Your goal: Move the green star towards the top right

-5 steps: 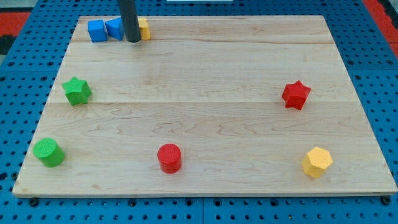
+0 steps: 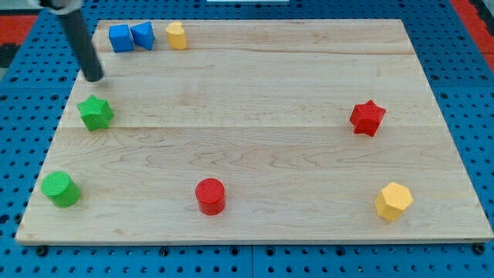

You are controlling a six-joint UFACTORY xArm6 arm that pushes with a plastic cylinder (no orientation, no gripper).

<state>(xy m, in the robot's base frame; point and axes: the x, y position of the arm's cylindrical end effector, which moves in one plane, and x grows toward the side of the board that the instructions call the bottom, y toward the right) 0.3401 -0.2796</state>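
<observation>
My tip (image 2: pixel 94 76) stands on the wooden board (image 2: pixel 270 85) near its left edge, just above the green star-shaped block (image 2: pixel 96 113) and not touching it. The rod has no hand, so nothing is grasped. The green star lies close to the left edge, about halfway down. In the top left corner sit a blue square block (image 2: pixel 120 37), a second blue block (image 2: pixel 143 35) touching it, and a yellow block (image 2: pixel 177 35) just beside. A green cylinder (image 2: pixel 59 188) is in the bottom left corner, a red cylinder (image 2: pixel 210 195) near the bottom edge, a yellow hexagonal block (image 2: pixel 394 201) in the bottom right corner, and a red star (image 2: pixel 367 117) near the right edge.
</observation>
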